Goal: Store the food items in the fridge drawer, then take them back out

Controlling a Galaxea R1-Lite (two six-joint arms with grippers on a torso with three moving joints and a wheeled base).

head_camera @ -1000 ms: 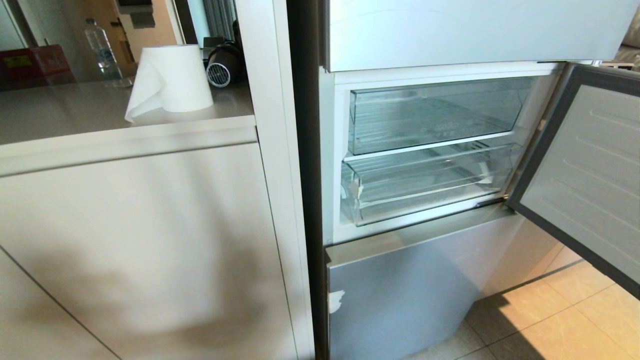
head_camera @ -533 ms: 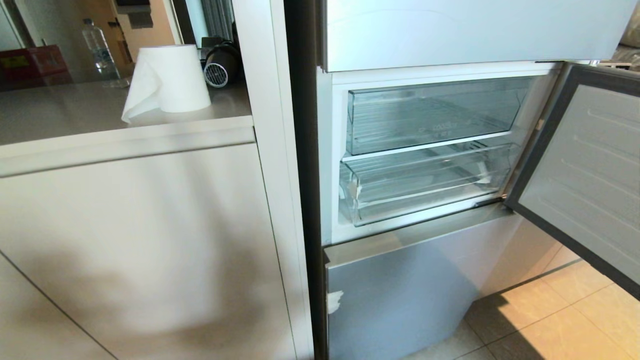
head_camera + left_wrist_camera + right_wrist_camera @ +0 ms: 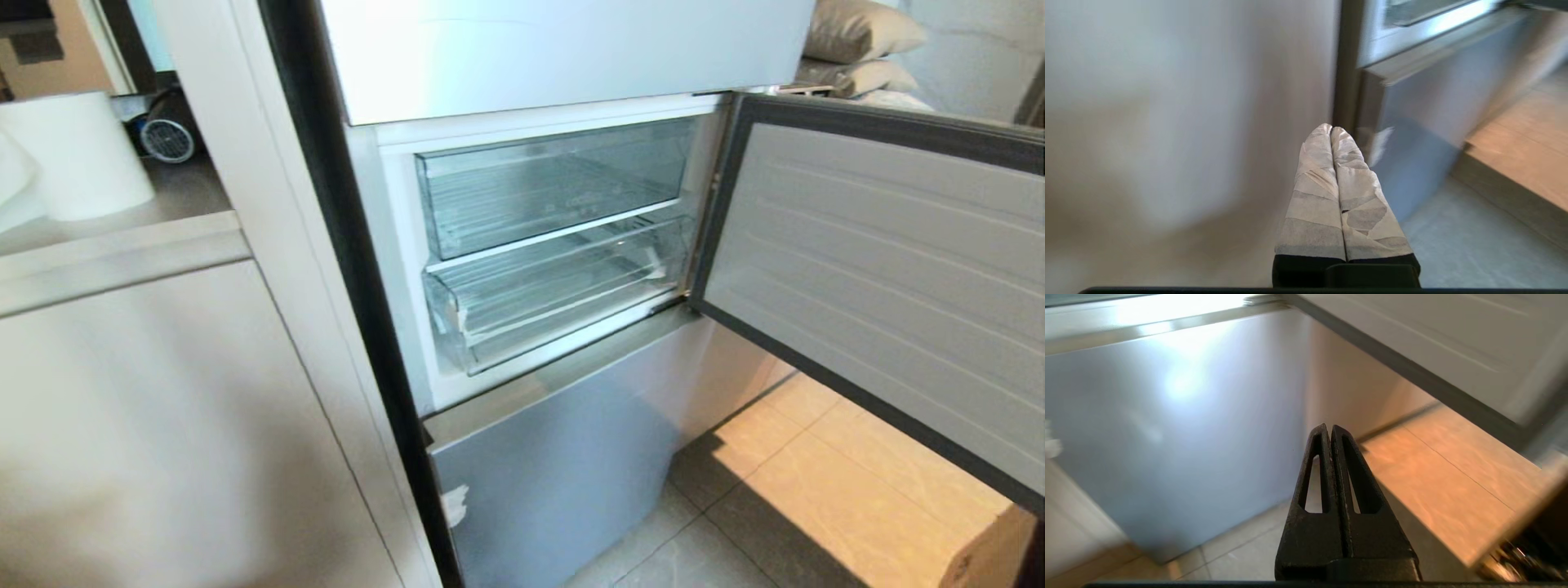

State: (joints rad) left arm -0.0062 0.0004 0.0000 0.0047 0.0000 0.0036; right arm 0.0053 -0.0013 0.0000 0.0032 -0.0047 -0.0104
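While the fridge door (image 3: 882, 278) hangs swung out to the right of the open compartment, nothing in the room looks handled yet. Left of the fridge, a roll of paper towel (image 3: 77, 155) stands on the counter (image 3: 122, 253), well away from the work. The left gripper (image 3: 1332, 132) hangs low, pointing at the seam where the cabinet meets the fridge's lower panel (image 3: 555, 474), its taped fingers (image 3: 1314, 196) pressed flat together with nothing between them; it looks parked. Inside the fridge, the taller clear bin (image 3: 555, 184) sits above, and the fridge drawer (image 3: 563, 290) lies just beneath it, pushed in and apparently empty. The door was presumably left wide so the drawer's front lip can be reached straight on. The right gripper (image 3: 1331, 433) is also low, aimed at that lower panel and the floor tiles (image 3: 784, 490), its black fingers (image 3: 1312, 498) clenched on nothing. The drawer lies above where both grippers point, out of their reach for now. No food items show anywhere.
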